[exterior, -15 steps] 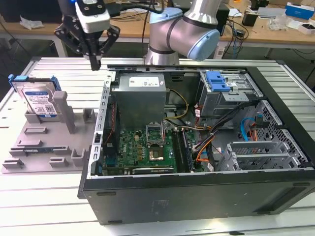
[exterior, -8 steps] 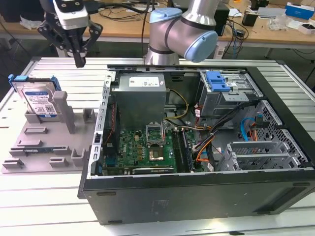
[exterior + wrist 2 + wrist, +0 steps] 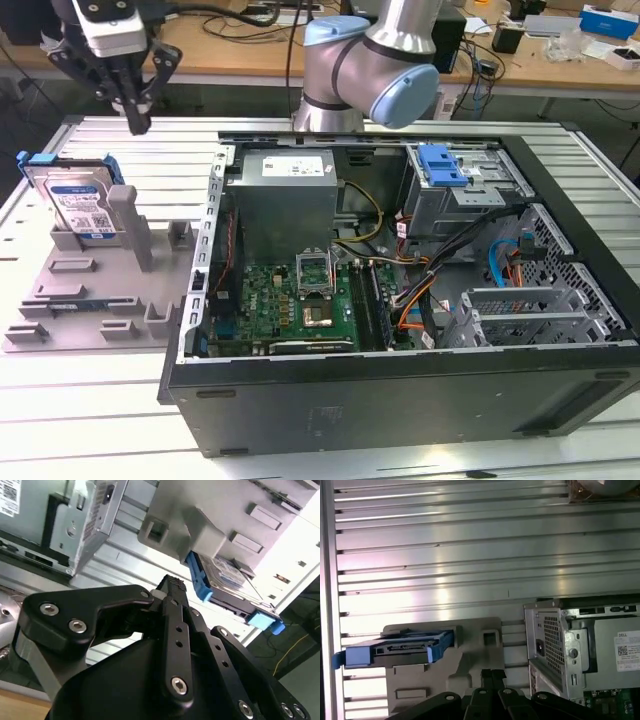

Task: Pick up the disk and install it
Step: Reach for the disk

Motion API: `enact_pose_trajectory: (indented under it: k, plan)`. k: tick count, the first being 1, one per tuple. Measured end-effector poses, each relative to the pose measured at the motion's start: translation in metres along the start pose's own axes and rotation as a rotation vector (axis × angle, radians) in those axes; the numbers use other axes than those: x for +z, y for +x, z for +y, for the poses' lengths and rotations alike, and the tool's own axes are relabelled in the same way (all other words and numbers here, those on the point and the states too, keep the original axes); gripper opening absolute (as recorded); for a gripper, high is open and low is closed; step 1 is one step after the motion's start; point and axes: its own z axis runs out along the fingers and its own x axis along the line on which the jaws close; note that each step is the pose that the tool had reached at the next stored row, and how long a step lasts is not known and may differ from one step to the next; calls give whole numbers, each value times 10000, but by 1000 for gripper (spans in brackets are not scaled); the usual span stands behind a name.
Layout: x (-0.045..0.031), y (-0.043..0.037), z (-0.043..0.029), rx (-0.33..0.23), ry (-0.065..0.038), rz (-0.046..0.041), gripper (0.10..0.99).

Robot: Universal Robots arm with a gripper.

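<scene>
The disk (image 3: 80, 205) stands on edge in a slot of the grey holder (image 3: 90, 290) at the exterior view's left, silver with a white-and-blue label and a blue carrier. My gripper (image 3: 136, 122) hangs above and behind it, apart from it, fingers pressed together and holding nothing. In the first wrist view the disk (image 3: 402, 647) lies edge-on in the holder (image 3: 470, 650), with my gripper (image 3: 493, 676) a little way off. The second wrist view has the disk (image 3: 225, 577) beyond one fingertip (image 3: 172, 585).
An open computer case (image 3: 400, 400) fills the exterior view's middle and right, with motherboard, power supply (image 3: 285, 200) and a drive cage (image 3: 470, 200) carrying a blue clip (image 3: 442, 165). The arm's base (image 3: 370, 70) stands behind the case. All rests on a ribbed metal table (image 3: 100, 420).
</scene>
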Motion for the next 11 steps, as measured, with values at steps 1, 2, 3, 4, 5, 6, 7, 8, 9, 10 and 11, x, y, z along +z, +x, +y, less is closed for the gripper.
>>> enact_pose_trajectory:
  k: [1, 2, 3, 4, 5, 6, 7, 8, 9, 10, 11]
  plan:
    - [2, 45, 9, -2, 0, 4, 106]
    - [4, 78, 16, -2, 1, 6, 106]
    - [7, 114, 24, -1, 0, 8, 106]
    - [8, 140, 30, 0, 1, 11, 106]
    - [12, 194, 41, 0, 1, 18, 106]
    - [18, 264, 52, -1, 2, 32, 106]
    - [22, 306, 57, 2, 4, 47, 106]
    - [27, 355, 62, 2, 5, 63, 106]
    - [33, 415, 69, 2, 6, 84, 106]
    - [37, 455, 73, 2, 7, 97, 106]
    - [39, 478, 76, 3, 7, 104, 106]
